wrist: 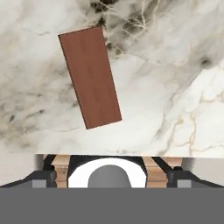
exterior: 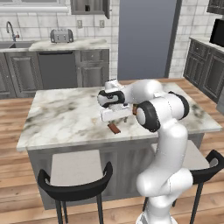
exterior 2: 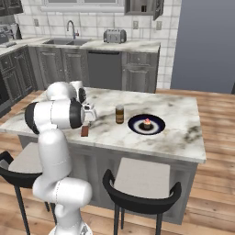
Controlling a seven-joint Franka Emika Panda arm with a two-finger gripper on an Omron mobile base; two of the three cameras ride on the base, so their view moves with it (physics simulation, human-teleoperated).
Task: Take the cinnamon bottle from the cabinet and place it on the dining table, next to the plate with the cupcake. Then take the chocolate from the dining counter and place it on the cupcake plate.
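One thin chocolate [wrist: 89, 77] bar lies flat on the marble worktop [wrist: 175, 87] directly below my pincer [exterior: 114, 117], which hangs wide open and holds nothing. Smooth, brown, rectangular and stiff, it should be light but brittle and low to the stone, so I judge its long edges the best hold. Cinnamon bottle [exterior 2: 120, 114] stands just beside the cupcake [exterior 2: 147, 123] plate [exterior 2: 156, 125].

cinnamon bottle [exterior 2: 120, 114]: upright on bench, just left of plate
plate [exterior 2: 158, 124]: dark, holds cupcake [exterior 2: 147, 123]
chocolate [wrist: 90, 77]: brown bar, flat, well left of plate
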